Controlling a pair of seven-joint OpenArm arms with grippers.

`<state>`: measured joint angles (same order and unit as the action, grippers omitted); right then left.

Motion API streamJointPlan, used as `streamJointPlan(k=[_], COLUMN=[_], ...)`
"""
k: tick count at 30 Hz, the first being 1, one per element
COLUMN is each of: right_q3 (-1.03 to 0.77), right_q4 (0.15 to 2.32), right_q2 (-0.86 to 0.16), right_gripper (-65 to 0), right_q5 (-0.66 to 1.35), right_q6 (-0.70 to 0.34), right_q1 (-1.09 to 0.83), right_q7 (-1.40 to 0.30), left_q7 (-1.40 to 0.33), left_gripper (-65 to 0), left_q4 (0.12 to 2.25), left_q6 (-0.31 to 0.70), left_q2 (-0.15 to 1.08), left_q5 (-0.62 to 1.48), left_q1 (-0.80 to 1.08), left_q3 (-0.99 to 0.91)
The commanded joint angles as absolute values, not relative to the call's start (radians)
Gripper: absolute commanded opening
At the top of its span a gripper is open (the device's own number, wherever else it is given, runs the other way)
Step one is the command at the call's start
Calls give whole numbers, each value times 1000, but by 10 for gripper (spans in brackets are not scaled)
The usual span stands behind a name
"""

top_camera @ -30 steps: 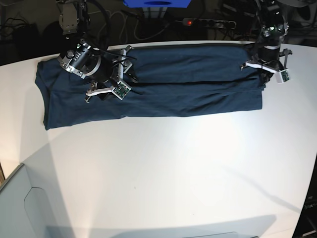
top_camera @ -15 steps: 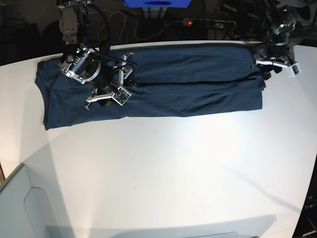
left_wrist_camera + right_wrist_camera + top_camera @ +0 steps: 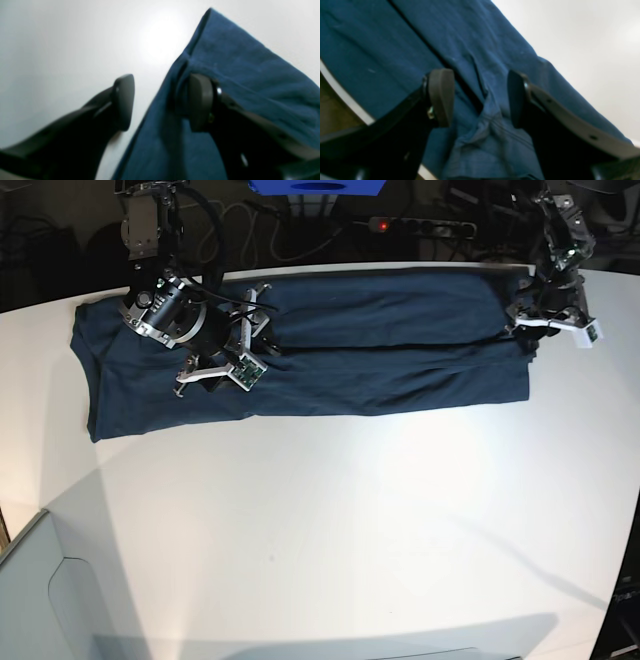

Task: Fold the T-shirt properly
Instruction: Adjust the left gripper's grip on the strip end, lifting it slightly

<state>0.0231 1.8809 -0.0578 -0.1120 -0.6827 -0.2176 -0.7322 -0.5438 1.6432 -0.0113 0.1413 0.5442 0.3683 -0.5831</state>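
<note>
The T-shirt [image 3: 330,350] is lying across the upper part of the base view on the white table [image 3: 350,530], stretched as a long dark band from the upper left of the frame to the upper right, with its far long edge already turned over itself so that 2 layers are showing along a lengthwise seam line. Judging from this, 1 lengthwise fold is looking done, while the crosswise folds that would make a compact packet are looking undone. The left gripper [image 3: 160,100], at the upper right of the base view, is standing with its jaws apart, 1 pad hovering above the cloth's edge and the other over bare table, gripping nothing. The right gripper [image 3: 480,97], at the upper left of the base view, is hovering with its jaws spread over a puckered ridge of fabric, not clamping it. The sleeve end at the far left is appearing unfolded and spreading wider than the rest
</note>
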Motion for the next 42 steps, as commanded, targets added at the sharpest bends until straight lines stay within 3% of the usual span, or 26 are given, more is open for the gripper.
streamJointPlan(k=[1,8,13,18,21,31,42], right_q3=[24,19,18,16,16,-102,-124], right_q4=[1899,1899,1902,1910,1910,1962,1762], right_q2=[-59,-64,-65,-65,-65,-27,-13], right_gripper=[-328,-328,-329,-331,-331,-329,-330], right_q5=[-101,-101,-101,-102,-102,-101,-97], right_q6=[-698,-698,-698,-698,-698,-698,-698], right_q1=[-214,-217,-216,-213,-214,-208,-160], right_q7=[-711,-711,-711,-711,-710,-710,-702], left_q7=[-526,-524,-516,-516,-516,-515,-515], left_gripper=[-323,-348,-488,-574,-650,-650,-650], left_q4=[1656,1604,1560,1555,1561,1554,1554], left_q6=[-5,-5,7,127,134,133,134], left_q2=[151,153,154,179,191,243,246], left_q5=[553,553,553,553,553,552,552], left_q1=[366,367,366,366,364,348,328], left_q3=[-579,-536,-542,-542,-545,-544,-544])
